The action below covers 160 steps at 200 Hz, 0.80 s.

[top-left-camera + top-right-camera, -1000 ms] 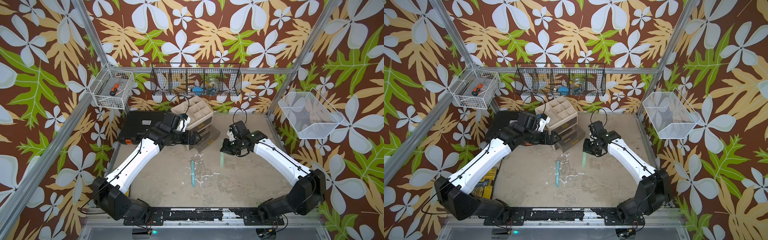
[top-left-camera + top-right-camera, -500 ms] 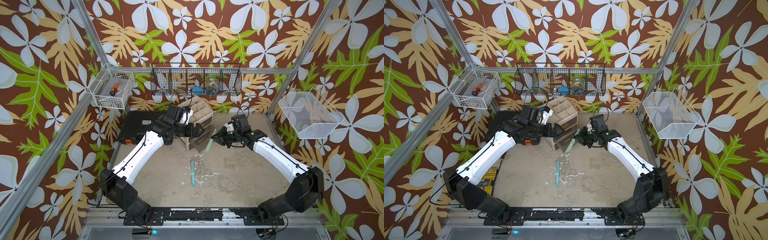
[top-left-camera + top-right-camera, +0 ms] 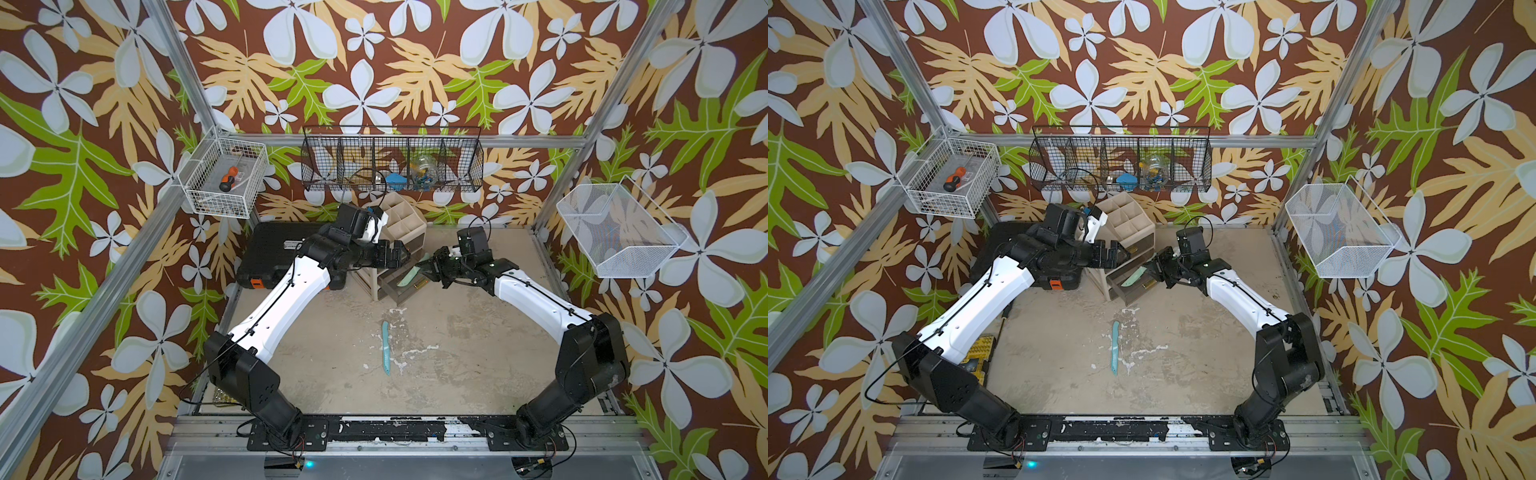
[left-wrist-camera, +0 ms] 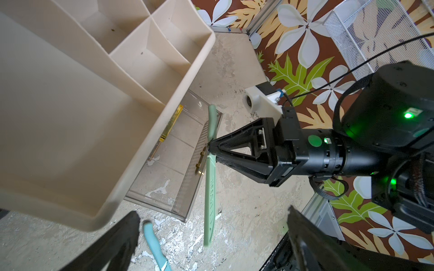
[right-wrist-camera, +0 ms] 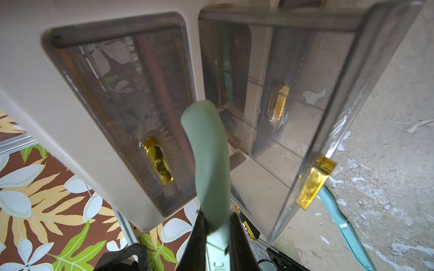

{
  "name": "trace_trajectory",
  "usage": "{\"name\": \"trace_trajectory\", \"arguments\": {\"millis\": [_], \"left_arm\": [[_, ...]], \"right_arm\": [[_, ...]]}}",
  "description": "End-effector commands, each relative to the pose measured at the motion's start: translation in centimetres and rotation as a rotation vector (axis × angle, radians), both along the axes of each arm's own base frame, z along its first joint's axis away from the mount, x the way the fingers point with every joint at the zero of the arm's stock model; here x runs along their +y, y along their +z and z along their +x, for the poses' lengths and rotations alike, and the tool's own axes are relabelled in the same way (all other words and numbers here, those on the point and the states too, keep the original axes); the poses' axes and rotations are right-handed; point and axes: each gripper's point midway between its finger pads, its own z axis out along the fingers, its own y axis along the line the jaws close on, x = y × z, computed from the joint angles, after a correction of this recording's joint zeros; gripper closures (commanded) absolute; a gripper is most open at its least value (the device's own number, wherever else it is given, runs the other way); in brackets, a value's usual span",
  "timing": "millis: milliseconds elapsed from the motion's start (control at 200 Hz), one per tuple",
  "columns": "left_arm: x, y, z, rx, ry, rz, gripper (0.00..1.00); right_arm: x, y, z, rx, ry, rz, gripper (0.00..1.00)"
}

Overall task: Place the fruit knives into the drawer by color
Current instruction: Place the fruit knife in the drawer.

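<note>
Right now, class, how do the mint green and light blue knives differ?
The mint green knife is held by the right gripper at the open drawer; the light blue knife lies loose on the table. The green is raised and slanted; the blue lies flat. Both are slim, pastel.

Both top views look steeply down from high at the front, taking in the whole grey concrete-look tabletop [image 3: 457,353]. The 2 wrist cameras sit close on opposite sides of the pulled-out clear plastic drawer [image 4: 185,187], which all 4 views share.
</note>
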Motion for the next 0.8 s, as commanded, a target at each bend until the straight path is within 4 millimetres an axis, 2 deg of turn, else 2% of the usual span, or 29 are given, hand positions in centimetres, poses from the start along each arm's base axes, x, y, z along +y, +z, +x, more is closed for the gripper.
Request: {"name": "trace_trajectory", "arguments": {"millis": [0, 165, 265, 440, 631, 796], "left_arm": [[0.1, -0.1, 0.0, -0.006, -0.007, 0.015, 0.00], [0.0, -0.2, 0.3, -0.006, -0.004, 0.019, 0.00], [-0.1, 0.0, 0.6, -0.008, -0.003, 0.017, 0.00], [0.2, 0.6, 1.4, -0.023, 0.029, 0.031, 0.00], [2.8, 1.5, 3.1, -0.046, 0.144, 0.072, 0.00], [5.2, 1.7, 4.0, -0.024, 0.223, 0.068, 0.00]], "right_arm": [[0.3, 0.3, 0.9, -0.020, -0.013, 0.037, 0.88], [0.7, 0.6, 1.0, -0.029, 0.007, 0.052, 0.68], [0.9, 1.0, 1.1, -0.046, 0.013, 0.063, 0.64], [0.7, 2.6, 0.4, -0.093, 0.020, 0.088, 0.66], [0.1, 4.6, -1.9, -0.197, 0.087, 0.059, 0.74], [-1.5, 3.8, -4.9, -0.261, 0.143, -0.050, 0.79]]}}
